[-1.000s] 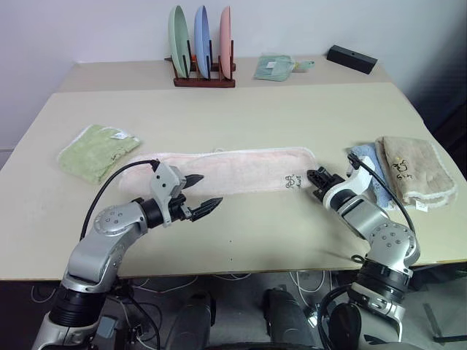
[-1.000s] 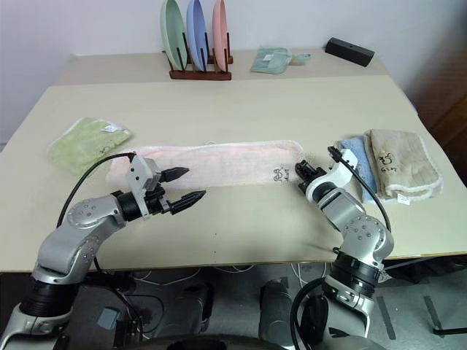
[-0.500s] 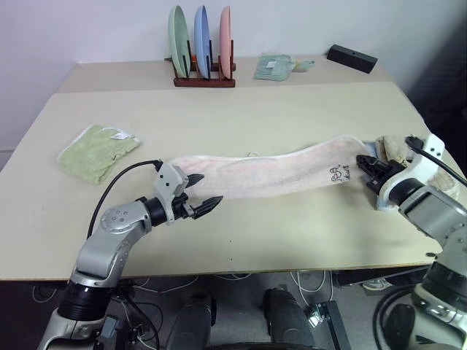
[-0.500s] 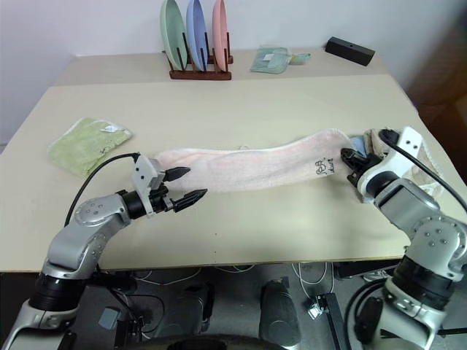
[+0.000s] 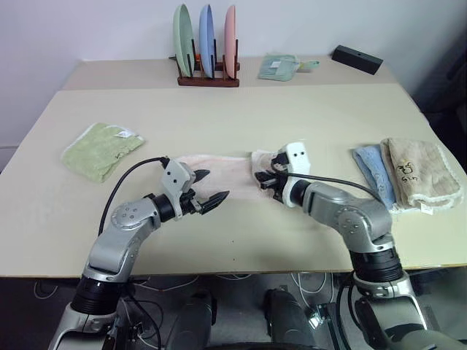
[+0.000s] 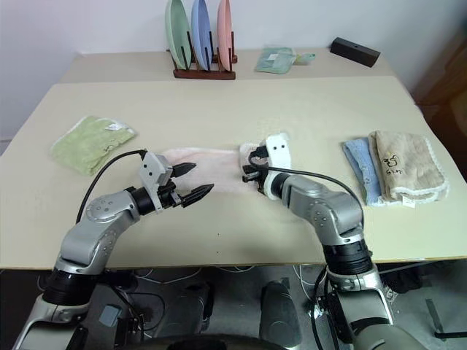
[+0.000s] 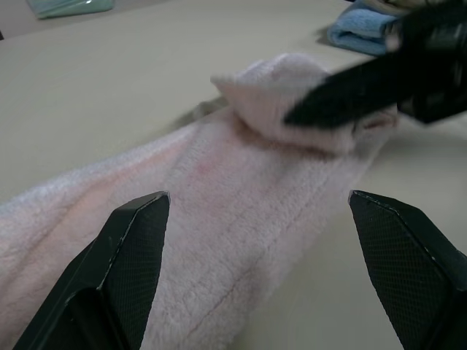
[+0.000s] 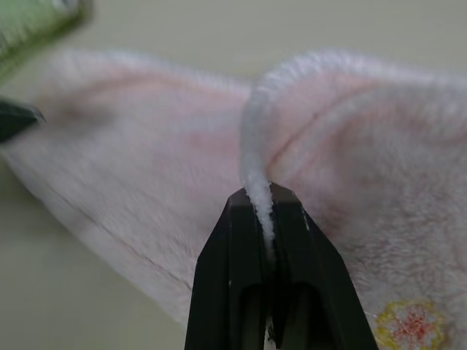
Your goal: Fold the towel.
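The pale pink towel lies in the middle of the table, its right end lifted and doubled back toward the left. That end's raised edge is pinched in my right gripper, which is shut on it; in the right wrist view the edge of the towel runs straight into the closed fingertips. My left gripper stands open just above the front edge of the towel's left part, holding nothing. In the left wrist view the towel lies between its spread fingers.
A light green cloth lies at the left of the table. A blue cloth and a beige towel lie at the right. At the back stand a plate rack, a translucent green plastic item and a black box.
My right gripper drew the towel's end out to the right, then swung it left over the middle, so the towel now lies doubled and much shorter. The left gripper stayed open in place.
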Controlling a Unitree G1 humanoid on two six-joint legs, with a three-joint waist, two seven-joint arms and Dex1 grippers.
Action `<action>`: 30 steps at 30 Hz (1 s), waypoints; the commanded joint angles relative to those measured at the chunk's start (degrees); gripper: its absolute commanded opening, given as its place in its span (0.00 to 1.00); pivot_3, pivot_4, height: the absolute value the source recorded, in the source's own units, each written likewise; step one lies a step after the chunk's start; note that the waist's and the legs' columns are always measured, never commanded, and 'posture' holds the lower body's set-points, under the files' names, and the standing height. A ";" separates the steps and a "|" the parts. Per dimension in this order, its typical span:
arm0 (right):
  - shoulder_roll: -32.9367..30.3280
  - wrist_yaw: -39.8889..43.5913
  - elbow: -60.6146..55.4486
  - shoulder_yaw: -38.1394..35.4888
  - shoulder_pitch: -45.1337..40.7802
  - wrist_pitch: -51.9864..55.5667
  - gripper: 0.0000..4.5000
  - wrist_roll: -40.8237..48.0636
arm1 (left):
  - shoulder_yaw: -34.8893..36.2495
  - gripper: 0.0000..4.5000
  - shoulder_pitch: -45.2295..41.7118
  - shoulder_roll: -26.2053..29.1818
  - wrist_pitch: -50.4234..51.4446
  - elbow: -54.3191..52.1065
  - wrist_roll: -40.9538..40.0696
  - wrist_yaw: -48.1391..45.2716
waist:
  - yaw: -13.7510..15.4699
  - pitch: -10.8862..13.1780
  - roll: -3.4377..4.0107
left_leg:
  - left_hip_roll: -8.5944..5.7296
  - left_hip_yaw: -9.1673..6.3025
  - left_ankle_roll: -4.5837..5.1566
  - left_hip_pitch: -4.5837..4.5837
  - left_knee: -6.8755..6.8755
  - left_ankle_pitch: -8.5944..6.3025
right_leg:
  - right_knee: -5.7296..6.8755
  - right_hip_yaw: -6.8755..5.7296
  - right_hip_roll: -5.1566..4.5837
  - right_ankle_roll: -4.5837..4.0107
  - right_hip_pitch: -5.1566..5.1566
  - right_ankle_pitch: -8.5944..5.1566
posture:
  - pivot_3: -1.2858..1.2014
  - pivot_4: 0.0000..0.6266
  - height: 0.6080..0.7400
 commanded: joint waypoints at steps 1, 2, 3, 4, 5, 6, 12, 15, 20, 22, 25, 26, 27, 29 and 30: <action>1.22 2.28 0.59 0.76 -1.17 -2.34 0.01 -2.44 | 0.21 0.89 1.40 0.11 -0.26 -3.61 0.01 0.73 | -0.21 0.00 0.00 | 0.00 0.00 0.00 0.01 -0.02 0.00 | 0.01 0.00 0.00 0.00 -0.01 0.00 | 0.52 0.24 1.00; 1.62 2.65 0.71 0.89 -1.08 -2.53 0.01 -2.97 | 0.25 0.89 1.66 0.21 -0.22 -3.76 0.05 0.80 | -0.28 0.00 0.00 | 0.01 0.00 0.00 0.02 -0.03 0.00 | 0.02 0.00 0.01 0.00 -0.03 0.00 | 0.52 0.24 1.00; 1.98 2.95 0.76 0.95 -1.01 -2.66 0.01 -3.47 | 0.28 0.89 1.83 0.29 -0.18 -3.87 0.09 0.85 | -0.27 0.00 0.00 | 0.02 0.00 0.00 0.02 -0.04 0.00 | 0.05 0.00 0.01 0.00 -0.04 0.00 | 0.52 0.24 1.00; 2.30 3.27 0.76 1.01 -0.98 -2.84 0.01 -4.01 | 0.31 0.89 1.90 0.35 -0.17 -3.87 0.12 0.86 | -0.25 0.00 0.00 | 0.03 -0.01 0.00 0.03 -0.04 0.00 | 0.08 0.00 0.02 0.00 -0.05 0.00 | 0.52 0.24 1.00; 2.53 3.60 0.69 1.05 -0.95 -3.01 0.01 -4.57 | 0.31 0.89 1.90 0.37 -0.14 -3.84 0.13 0.87 | -0.22 0.00 0.00 | 0.03 -0.01 0.00 0.03 -0.03 0.00 | 0.08 0.00 0.02 0.00 -0.05 0.00 | 0.52 0.24 1.00; 2.58 4.25 0.23 1.20 -0.91 -3.35 0.01 -5.04 | 0.30 0.89 1.85 0.39 -0.15 -3.76 0.13 0.87 | -0.21 0.00 0.00 | 0.02 -0.01 0.00 0.03 -0.03 0.00 | 0.08 0.00 0.02 0.00 -0.04 0.00 | 0.52 0.24 1.00; -0.02 10.75 -8.00 0.58 -0.44 -4.99 0.41 -4.47 | 0.27 0.89 1.42 0.53 -0.22 -3.10 0.25 0.52 | -0.17 0.01 0.01 | 0.02 -0.01 0.00 0.02 -0.03 0.00 | 0.06 0.00 0.02 0.00 -0.04 0.00 | 0.52 0.24 1.00; -4.17 14.47 -14.84 -3.74 1.17 -4.03 0.64 -1.23 | 0.73 0.89 1.47 1.06 -0.27 -2.69 0.29 0.21 | 0.04 0.01 0.01 | 0.02 -0.01 0.00 0.02 -0.04 0.00 | 0.04 0.00 0.01 0.00 -0.03 -0.01 | 0.52 0.24 1.00; -10.19 17.38 -17.31 -7.05 3.69 -4.77 0.64 -1.70 | 1.61 0.89 1.46 1.69 -0.44 -1.87 0.15 0.24 | 0.08 0.00 -0.01 | 0.01 -0.02 0.00 0.01 -0.02 0.00 | -0.06 -0.01 0.01 0.02 0.03 -0.02 | 0.52 0.24 1.00; -11.10 16.43 -14.59 -7.81 3.28 -5.41 0.45 -3.71 | 1.83 0.89 1.39 1.78 -0.53 -1.47 0.14 0.27 | -0.14 0.00 -0.01 | 0.03 -0.01 0.00 0.01 -0.03 0.00 | -0.05 -0.01 0.02 0.02 0.01 -0.02 | 0.52 0.24 1.00; -10.60 16.18 -7.22 -5.36 0.84 -11.01 0.12 -9.21 | 1.51 0.89 1.09 1.54 -0.84 -0.83 0.42 0.32 | -0.13 0.00 -0.02 | 0.03 0.00 0.00 0.02 -0.03 0.00 | -0.05 -0.01 0.01 0.01 0.00 -0.02 | 0.52 0.24 1.00; -9.58 16.22 -4.36 -4.58 -0.21 -12.80 0.01 -10.46 | 1.33 0.89 0.98 1.40 -0.82 -0.79 0.47 0.40 | -0.17 0.01 -0.02 | 0.03 0.02 0.00 0.02 -0.03 0.00 | -0.05 0.00 0.01 0.01 0.01 -0.02 | 0.52 0.24 1.00; -8.80 16.37 -2.54 -4.19 -0.86 -13.93 0.01 -11.16 | 1.23 0.89 0.91 1.32 -0.80 -0.79 0.49 0.45 | -0.17 0.01 -0.02 | 0.03 0.02 0.00 0.02 -0.03 0.00 | -0.05 0.00 0.01 0.01 0.00 -0.02 | 0.52 0.24 1.00; -6.91 17.26 3.33 -0.99 -2.43 -18.48 0.01 -14.85 | 1.01 0.89 0.79 1.15 -0.73 -0.90 0.53 0.55 | -0.24 0.00 -0.02 | 0.03 0.02 0.00 0.02 -0.06 0.00 | -0.05 0.00 0.01 0.01 -0.01 -0.02 | 0.52 0.24 1.00; -5.81 17.57 5.86 -0.29 -2.92 -19.92 0.01 -15.78 | 0.98 0.89 0.78 1.14 -0.72 -0.98 0.55 0.58 | -0.24 0.01 -0.02 | 0.03 0.02 0.00 0.03 -0.07 0.00 | -0.05 -0.01 0.01 0.01 -0.01 -0.02 | 0.52 0.24 1.00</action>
